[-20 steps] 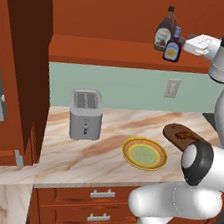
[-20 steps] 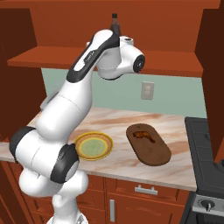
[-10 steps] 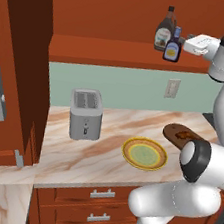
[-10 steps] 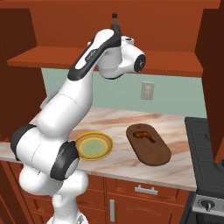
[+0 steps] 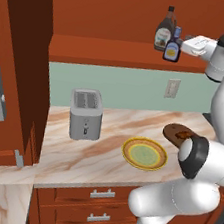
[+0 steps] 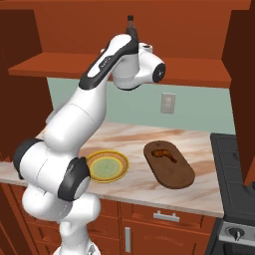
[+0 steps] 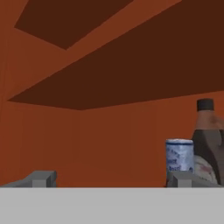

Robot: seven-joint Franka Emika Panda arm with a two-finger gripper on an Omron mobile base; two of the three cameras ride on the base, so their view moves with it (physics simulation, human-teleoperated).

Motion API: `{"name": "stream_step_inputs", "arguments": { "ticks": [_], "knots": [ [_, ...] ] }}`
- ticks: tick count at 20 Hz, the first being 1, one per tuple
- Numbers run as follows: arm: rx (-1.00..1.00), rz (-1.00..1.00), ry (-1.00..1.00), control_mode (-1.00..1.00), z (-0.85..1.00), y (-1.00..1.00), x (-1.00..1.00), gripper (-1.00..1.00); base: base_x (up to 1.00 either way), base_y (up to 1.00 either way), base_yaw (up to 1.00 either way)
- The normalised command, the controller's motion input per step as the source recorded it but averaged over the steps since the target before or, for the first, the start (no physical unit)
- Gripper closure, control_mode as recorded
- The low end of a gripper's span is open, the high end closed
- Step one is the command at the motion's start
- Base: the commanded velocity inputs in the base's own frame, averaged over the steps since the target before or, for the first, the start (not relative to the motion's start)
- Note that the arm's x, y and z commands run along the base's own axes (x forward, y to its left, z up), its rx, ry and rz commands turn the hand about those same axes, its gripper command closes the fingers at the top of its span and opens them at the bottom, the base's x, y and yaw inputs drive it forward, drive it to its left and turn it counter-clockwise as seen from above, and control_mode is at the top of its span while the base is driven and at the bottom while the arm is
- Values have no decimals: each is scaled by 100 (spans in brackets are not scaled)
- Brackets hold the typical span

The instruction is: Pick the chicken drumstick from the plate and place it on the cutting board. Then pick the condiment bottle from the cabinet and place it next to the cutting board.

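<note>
Nearest on the marbled pink-beige surface is the round yellow plate with the orange-brown rim and pale green centre, with nothing on it. Just beside the plate, on the stove side, lies the dark brown oval wooden cutting board, and the small dark brown chicken drumstick sits on the board's far end. The silver two-slot toaster stands well apart from the plate on its other side, nearer the wall.

Above the plate, on the shelf of the reddish-brown wooden cabinet, the squat dark blue condiment bottle with the light blue cap stands upright just beside a taller brown bottle with a dark cap. The white arm's gripper is up at shelf height with the jaws spread wide and holding nothing; one fingertip looks to be just in front of the blue bottle, hard to say if they touch.
</note>
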Motion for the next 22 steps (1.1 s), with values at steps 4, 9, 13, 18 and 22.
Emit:
{"name": "stream_step_inputs", "arguments": {
  "ticks": [4,9,13,18,22],
  "knots": [
    [0,0,0,-100,-1,0,19,-100,0,0,0],
    [0,0,0,-100,0,-3,24,-100,0,0,0],
    [0,0,0,-100,0,-3,25,-100,0,0,0],
    [0,0,0,-100,0,-4,23,-100,0,0,0],
    [0,0,0,-100,0,-6,17,-100,0,0,0]
  ]
}}
